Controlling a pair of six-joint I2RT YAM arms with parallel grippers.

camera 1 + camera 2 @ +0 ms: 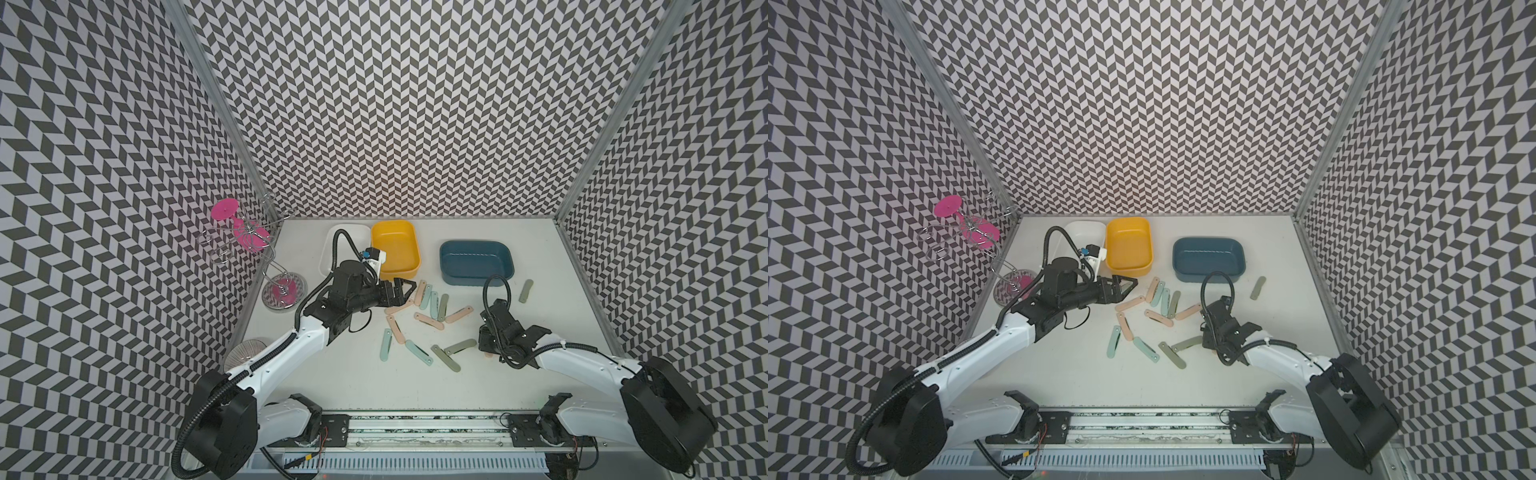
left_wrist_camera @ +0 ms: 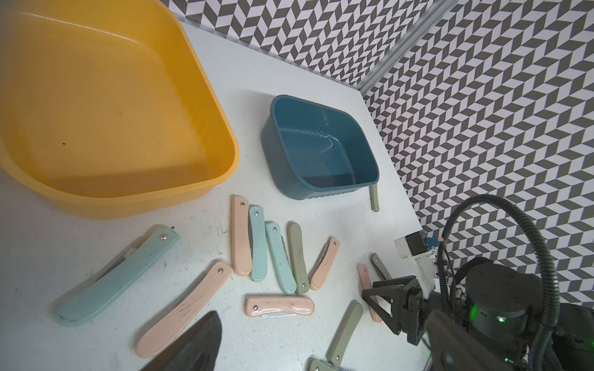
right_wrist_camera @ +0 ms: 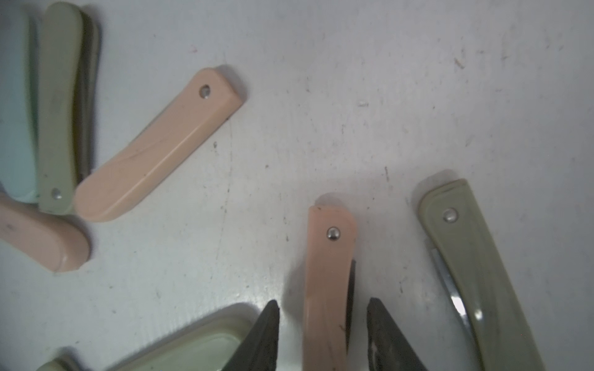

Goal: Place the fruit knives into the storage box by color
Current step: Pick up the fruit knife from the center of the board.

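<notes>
No writing, label, brand or number can be read anywhere.

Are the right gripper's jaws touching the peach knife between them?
Apart. The right wrist view shows table between the peach knife and each jaw of the right gripper.

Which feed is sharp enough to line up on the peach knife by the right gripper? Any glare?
Right wrist view: soft throughout, but the peach knife has readable edges; glint on the blade of the grey-green knife. Left wrist view: crisp mid-frame, mild sheen on the yellow box. Both top views: walls bowed, knives small.
</notes>
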